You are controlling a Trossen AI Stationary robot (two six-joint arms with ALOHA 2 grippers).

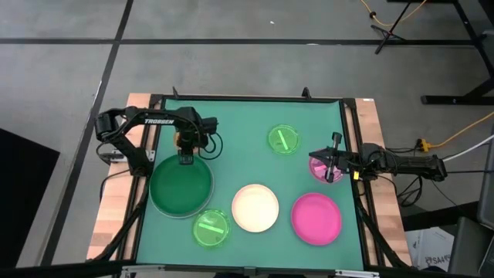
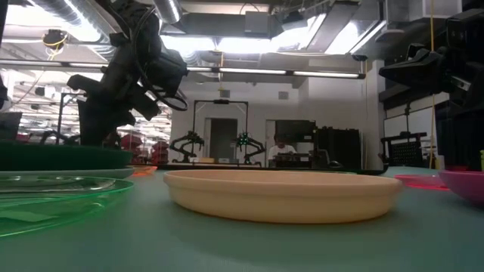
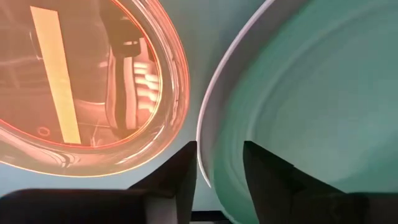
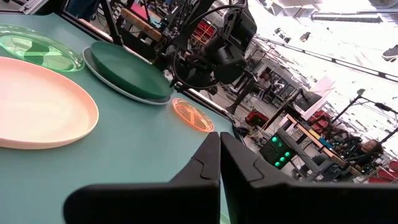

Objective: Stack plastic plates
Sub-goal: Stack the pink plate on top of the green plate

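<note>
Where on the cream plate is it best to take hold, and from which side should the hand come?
Probably the raised rim of the cream plate, one finger inside and one outside, coming from above. It lies flat with a low sloping wall, so nothing else can be pinched. The edge towards the magenta plate looks free; the lime-green plate crowds the other side.

I see: bench (image 1: 247, 116) – matt teal mat, pale wood side rails | orange plate (image 3: 87, 87) – translucent glossy plastic, mirrors my arm | dark green plate (image 1: 181, 185) – smooth opaque plastic | cream plate (image 2: 283, 195) – satin plastic | lime plate (image 1: 211, 228) – clear glossy | left end effector (image 3: 219, 169) – matt black.
</note>
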